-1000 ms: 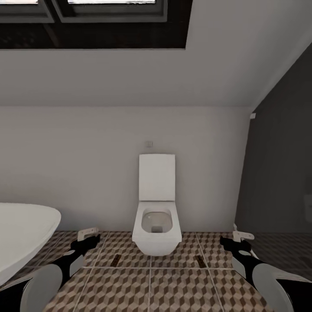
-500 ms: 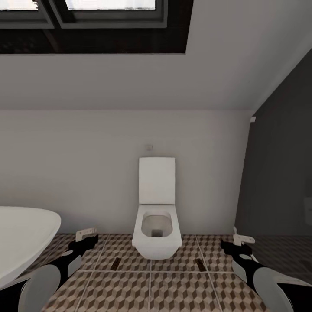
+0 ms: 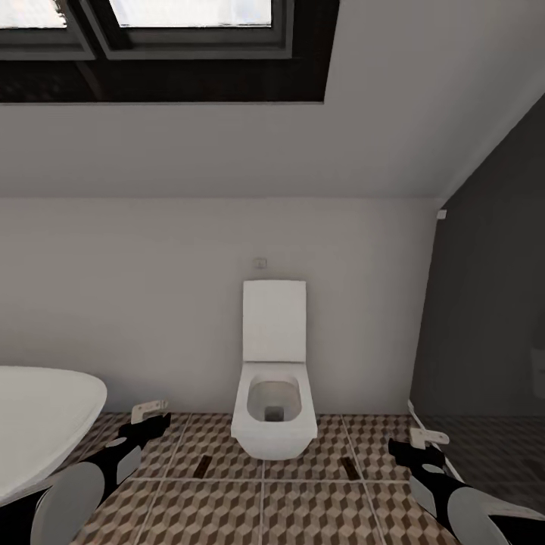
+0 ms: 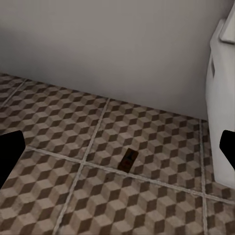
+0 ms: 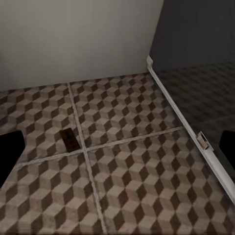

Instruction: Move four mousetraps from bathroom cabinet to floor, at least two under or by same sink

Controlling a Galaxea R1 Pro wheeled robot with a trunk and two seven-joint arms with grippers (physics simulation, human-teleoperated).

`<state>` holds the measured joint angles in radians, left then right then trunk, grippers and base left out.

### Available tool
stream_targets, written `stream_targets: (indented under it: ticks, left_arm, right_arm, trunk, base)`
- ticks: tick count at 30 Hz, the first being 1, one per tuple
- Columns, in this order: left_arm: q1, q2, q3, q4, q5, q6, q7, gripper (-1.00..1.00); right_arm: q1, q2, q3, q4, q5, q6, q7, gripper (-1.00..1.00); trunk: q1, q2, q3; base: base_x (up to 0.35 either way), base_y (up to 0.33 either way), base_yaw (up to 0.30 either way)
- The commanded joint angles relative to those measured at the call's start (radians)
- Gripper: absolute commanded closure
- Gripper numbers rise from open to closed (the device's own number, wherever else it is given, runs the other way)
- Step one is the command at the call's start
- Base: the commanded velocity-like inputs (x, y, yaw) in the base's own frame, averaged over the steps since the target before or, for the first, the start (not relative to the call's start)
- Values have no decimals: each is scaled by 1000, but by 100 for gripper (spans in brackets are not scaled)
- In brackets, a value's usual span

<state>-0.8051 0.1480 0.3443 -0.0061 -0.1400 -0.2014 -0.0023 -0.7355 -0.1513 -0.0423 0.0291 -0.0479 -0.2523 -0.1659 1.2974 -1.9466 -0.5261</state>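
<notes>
Facing the toilet, both pincers are held spread and empty, left pincer and right pincer. Two mousetraps lie on the floor beside it. Turning toward the sink or cabinet should be done slowly, arms tucked.

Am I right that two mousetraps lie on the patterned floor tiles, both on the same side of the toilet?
Not quite: the head view shows one mousetrap on each side of the toilet, the other mousetrap lying opposite. Both do lie on the patterned floor tiles.
</notes>
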Motion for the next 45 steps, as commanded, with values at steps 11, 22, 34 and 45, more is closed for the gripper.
stream_targets:
  ticks: [11, 22, 34, 45]
  left_arm:
    - [9, 1, 9, 1, -10, 5, -2, -100]
    - [86, -4, 8, 1, -10, 35, -6, -100]
    - [177, -18, 7, 1, -12, 62, -9, -100]
    - [245, -24, 7, 1, -12, 98, -9, -100]
  right_arm:
    - [19, 0, -4, 3, -5, 38, -1, -100]
    - [126, 10, -4, 3, -4, 86, 0, -100]
    - [258, 44, -4, 3, -4, 110, 6, -100]
    - [343, 71, -4, 4, -3, 137, 10, -100]
  trunk:
    - [-42, 77, 33]
    - [-85, 154, 68]
    - [-131, 238, 105]
    - [-173, 315, 140]
  base:
    - [0, 0, 0]
    - [0, 0, 0]
    - [0, 0, 0]
    - [0, 0, 0]
